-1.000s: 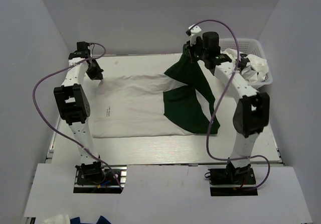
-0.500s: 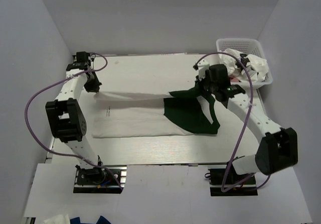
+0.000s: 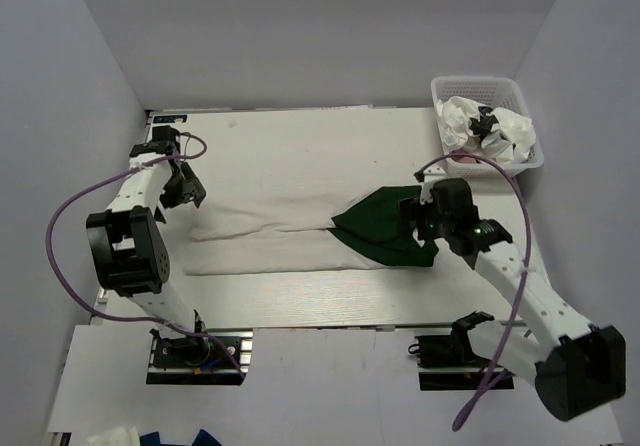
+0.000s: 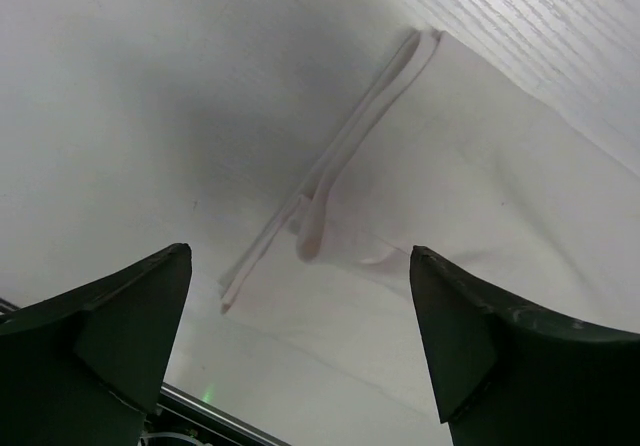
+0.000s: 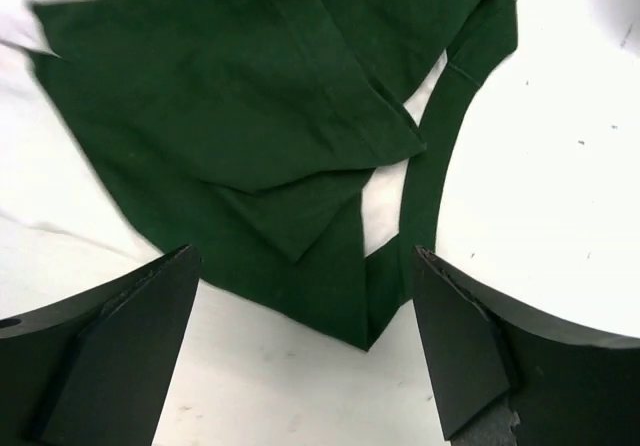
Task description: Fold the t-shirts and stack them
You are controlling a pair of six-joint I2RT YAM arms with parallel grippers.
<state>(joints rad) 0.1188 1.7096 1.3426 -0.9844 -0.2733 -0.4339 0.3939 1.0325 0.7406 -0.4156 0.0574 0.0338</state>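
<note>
Table (image 3: 300, 146) held white shirt (image 3: 260, 246), folded into long band left of centre. Dark green sleeves and shoulders formed its right end, rumpled, layers uneven. Basket (image 3: 440, 91) far right, full of white cloth (image 3: 505, 131).

Left gripper (image 4: 300, 254) hovered spread and empty over band's left hem. Right gripper (image 5: 305, 254) likewise over green.

Risk — pinch at overlap might catch both layers and drag fold apart; shallow grip could lose loose hem.

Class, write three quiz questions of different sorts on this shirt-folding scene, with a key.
1. True or false: the left tool is shut on the white t-shirt.
2. The dark green part of the white t-shirt is: A hanging from the right tool; B lying on the table at the white t-shirt's right end; C under the left tool.
3. Fill in: left tool and right tool are both ___.
Key: 1 false; 2 B; 3 open.
</note>
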